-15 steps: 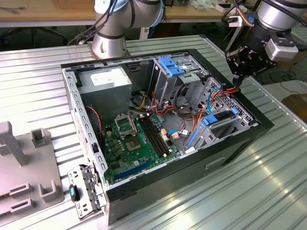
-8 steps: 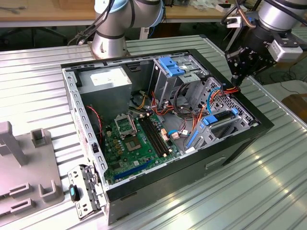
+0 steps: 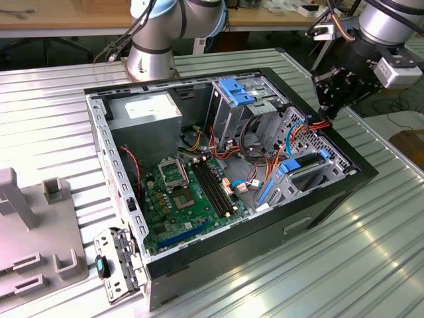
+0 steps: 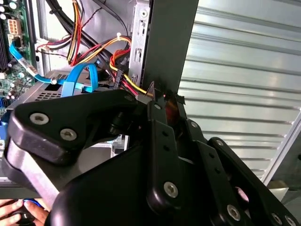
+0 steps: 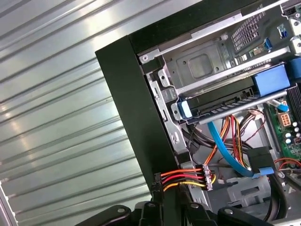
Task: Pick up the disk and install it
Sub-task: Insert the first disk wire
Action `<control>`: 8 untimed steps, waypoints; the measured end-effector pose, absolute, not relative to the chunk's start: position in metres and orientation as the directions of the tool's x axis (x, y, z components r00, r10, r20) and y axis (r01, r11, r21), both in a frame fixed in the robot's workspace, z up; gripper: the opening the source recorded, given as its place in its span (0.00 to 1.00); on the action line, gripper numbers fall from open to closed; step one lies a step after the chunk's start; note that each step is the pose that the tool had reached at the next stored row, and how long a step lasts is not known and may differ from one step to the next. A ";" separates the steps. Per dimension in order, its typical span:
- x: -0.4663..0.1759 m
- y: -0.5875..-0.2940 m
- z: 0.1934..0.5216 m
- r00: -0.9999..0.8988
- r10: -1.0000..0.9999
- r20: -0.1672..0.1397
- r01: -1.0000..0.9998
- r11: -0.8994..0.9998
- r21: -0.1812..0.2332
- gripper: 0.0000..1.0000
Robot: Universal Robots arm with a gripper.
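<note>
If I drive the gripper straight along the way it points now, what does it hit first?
Probably the red-and-yellow cable bundle beside the black case wall: in the first wrist view it lies right ahead of the gripper. Depth is unclear, so the wall's edge could come first.

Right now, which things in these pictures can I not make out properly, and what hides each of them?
- First wrist view: the disk sits in the drive cage. The cage's metal hides most of it, so whether it is fully seated is unclear.
- Second wrist view: the gripper hides the lower part of the case wall with its own body.
- Second wrist view: a person's hand is cut off by the picture edge, and what it holds is unclear.
</note>
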State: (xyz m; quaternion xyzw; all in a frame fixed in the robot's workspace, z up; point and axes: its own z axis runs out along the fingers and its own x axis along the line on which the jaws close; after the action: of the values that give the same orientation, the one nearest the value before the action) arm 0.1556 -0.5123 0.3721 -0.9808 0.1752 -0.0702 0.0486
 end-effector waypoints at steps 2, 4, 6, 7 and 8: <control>0.156 -0.513 0.371 0.934 -0.334 0.126 -0.319 -0.940 -0.122 0.25; 0.156 -0.514 0.370 0.946 -0.296 0.133 -0.280 -0.952 -0.124 0.25; 0.156 -0.514 0.370 0.953 -0.271 0.139 -0.254 -0.959 -0.126 0.25; 0.156 -0.514 0.369 0.955 -0.261 0.141 -0.245 -0.961 -0.126 0.25; 0.156 -0.516 0.369 0.959 -0.246 0.144 -0.228 -0.965 -0.127 0.25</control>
State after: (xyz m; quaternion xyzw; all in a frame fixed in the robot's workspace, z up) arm 0.1556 -0.5159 0.3685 -0.9881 0.1199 -0.0797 0.0546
